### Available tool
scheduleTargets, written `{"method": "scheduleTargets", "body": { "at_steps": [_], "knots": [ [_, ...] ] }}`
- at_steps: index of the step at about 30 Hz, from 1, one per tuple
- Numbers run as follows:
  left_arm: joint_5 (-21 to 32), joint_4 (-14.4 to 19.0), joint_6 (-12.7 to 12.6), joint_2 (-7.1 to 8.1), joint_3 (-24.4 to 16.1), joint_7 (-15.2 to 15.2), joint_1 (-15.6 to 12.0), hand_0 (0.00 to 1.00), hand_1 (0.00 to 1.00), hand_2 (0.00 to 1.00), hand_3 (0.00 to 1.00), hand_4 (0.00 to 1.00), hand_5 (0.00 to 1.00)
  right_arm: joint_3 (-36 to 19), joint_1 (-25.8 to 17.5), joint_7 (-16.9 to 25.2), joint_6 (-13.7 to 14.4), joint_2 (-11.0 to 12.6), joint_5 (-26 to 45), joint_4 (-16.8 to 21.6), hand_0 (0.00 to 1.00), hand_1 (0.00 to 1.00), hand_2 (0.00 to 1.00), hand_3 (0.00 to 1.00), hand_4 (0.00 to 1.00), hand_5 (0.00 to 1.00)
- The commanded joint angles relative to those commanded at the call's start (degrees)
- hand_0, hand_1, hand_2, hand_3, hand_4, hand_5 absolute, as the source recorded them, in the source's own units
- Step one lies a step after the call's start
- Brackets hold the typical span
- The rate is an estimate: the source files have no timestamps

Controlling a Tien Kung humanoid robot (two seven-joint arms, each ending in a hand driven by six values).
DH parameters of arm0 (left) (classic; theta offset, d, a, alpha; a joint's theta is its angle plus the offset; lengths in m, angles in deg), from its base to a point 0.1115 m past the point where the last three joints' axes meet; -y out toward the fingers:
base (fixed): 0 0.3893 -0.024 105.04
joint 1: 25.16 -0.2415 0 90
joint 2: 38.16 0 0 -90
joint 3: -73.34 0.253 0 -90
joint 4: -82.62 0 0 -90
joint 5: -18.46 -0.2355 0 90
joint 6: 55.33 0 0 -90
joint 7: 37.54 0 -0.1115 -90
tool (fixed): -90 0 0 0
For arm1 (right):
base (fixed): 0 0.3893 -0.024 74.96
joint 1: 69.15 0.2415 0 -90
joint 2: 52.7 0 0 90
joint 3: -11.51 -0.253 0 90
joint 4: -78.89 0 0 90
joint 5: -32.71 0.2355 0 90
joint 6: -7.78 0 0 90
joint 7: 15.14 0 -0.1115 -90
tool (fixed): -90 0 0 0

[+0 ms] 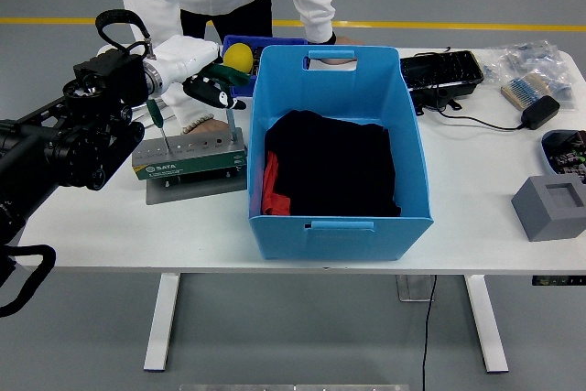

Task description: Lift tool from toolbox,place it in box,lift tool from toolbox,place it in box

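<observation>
Green-handled tool [222,81] sits clenched in our left hand [203,78] above the toolbox [189,155] near the table's [137,226] left edge, beside the blue box [339,148].

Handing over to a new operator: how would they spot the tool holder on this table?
Start at the big blue box in the table's middle. Just left of it, under the left hand, lies the tool holder: a long grey-green block on a grey plate. It alone has a row of holes on top, with a green-handled screwdriver standing upright in it.
</observation>
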Motion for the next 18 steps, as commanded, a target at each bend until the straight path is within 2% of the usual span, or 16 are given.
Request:
{"method": "scheduleTargets", "body": {
  "at_steps": [1,2,7,8,9,18],
  "knots": [
    [-0.06,0.22,0.45,0.00,0.06,0.42,0.01,0.160,0.085,0.141,0.193,0.998,0.715,-0.02,0.01,0.00,0.01,0.01,-0.04,0.00,0.685,0.671,0.758,0.647,0.866,0.727],
    [-0.08,0.40,0.78,0.01,0.12,0.67,0.01,0.118,0.037,0.093,0.155,0.998,0.713,-0.03,0.01,0.01,0.01,0.02,-0.05,0.00,0.684,0.671,0.756,0.645,0.867,0.726],
    [0.10,1.31,2.45,0.14,0.26,1.38,0.03,0.118,0.037,0.093,0.155,0.998,0.713,-0.09,-0.01,0.02,0.04,0.01,-0.06,-0.01,0.684,0.671,0.756,0.645,0.867,0.726],
    [0.20,1.40,2.78,0.15,0.31,1.50,0.06,0.065,0.002,0.039,0.090,0.998,0.723,-0.10,0.00,0.02,0.05,0.01,-0.06,-0.01,0.684,0.669,0.756,0.645,0.867,0.727],
    [0.24,1.47,3.01,0.14,0.30,1.60,0.06,0.065,0.002,0.039,0.090,0.998,0.723,-0.14,-0.01,0.00,0.05,0.01,-0.13,-0.02,0.684,0.669,0.756,0.645,0.867,0.727],
    [2.26,1.76,3.56,0.29,0.60,1.88,-0.06,0.045,0.002,0.011,0.050,0.998,0.732,-0.48,-0.12,-0.16,0.09,-0.03,-0.67,-0.03,0.685,0.669,0.756,0.643,0.866,0.725]
  ]
}}
